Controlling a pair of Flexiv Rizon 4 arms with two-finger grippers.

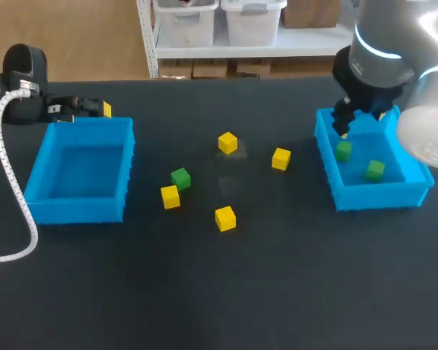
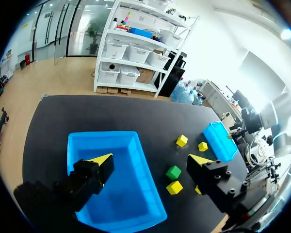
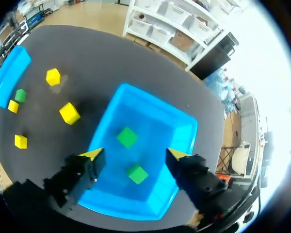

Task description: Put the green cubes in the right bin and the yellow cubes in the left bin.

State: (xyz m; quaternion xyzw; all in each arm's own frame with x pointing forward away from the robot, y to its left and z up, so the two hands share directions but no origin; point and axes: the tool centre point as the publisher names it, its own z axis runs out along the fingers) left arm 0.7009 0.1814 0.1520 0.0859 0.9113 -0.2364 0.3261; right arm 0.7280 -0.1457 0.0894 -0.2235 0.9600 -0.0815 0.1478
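Several yellow cubes lie on the black table between the bins, among them ones at the back (image 1: 228, 143), to its right (image 1: 281, 158) and at the front (image 1: 225, 218). One green cube (image 1: 180, 178) (image 2: 173, 172) sits on the table beside a yellow cube (image 1: 171, 196). Two green cubes (image 1: 343, 151) (image 1: 375, 170) lie in the right bin (image 1: 379, 195). My right gripper (image 1: 361, 120) (image 3: 136, 155) hangs open above that bin, nothing between its fingers, with the green cubes (image 3: 127, 137) (image 3: 137, 173) below. My left gripper (image 1: 102, 109) (image 2: 151, 159) is open over the back edge of the left bin (image 1: 77, 208) (image 2: 131, 194), which holds nothing.
A white cable (image 1: 7, 182) runs along the table's left side beside the left bin. The near half of the table is bare black surface.
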